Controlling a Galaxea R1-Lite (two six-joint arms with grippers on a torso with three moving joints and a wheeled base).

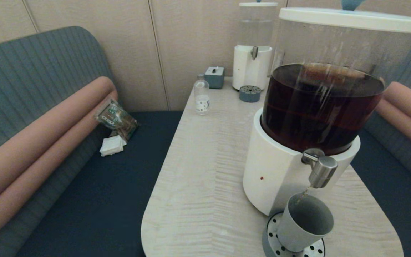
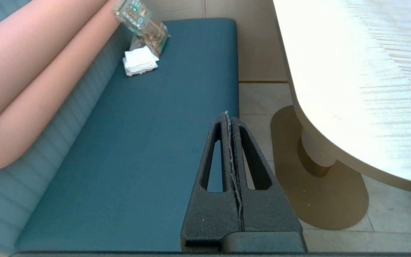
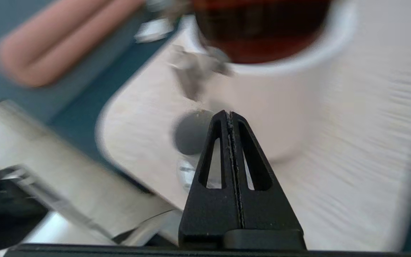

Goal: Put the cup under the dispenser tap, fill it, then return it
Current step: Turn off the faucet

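The grey cup (image 1: 304, 222) stands on the perforated drip tray (image 1: 272, 240) below the steel dispenser tap (image 1: 321, 170). A thin brown stream runs from the tap into the cup. The tap projects from the big white-based dispenser (image 1: 280, 171) holding dark brown liquid. No gripper shows in the head view. In the right wrist view my right gripper (image 3: 229, 114) is shut and empty, off the table's near end, with the cup (image 3: 191, 132) and the tap (image 3: 194, 71) blurred beyond it. My left gripper (image 2: 228, 115) is shut and empty, parked over the blue bench seat beside the table.
A smaller clear-liquid dispenser (image 1: 252, 53), its round grey tray (image 1: 250, 94), a grey box (image 1: 214, 76) and a clear labelled bottle (image 1: 202, 95) stand at the table's far end. A snack packet (image 1: 115, 117) and folded napkin (image 1: 112, 145) lie on the left bench.
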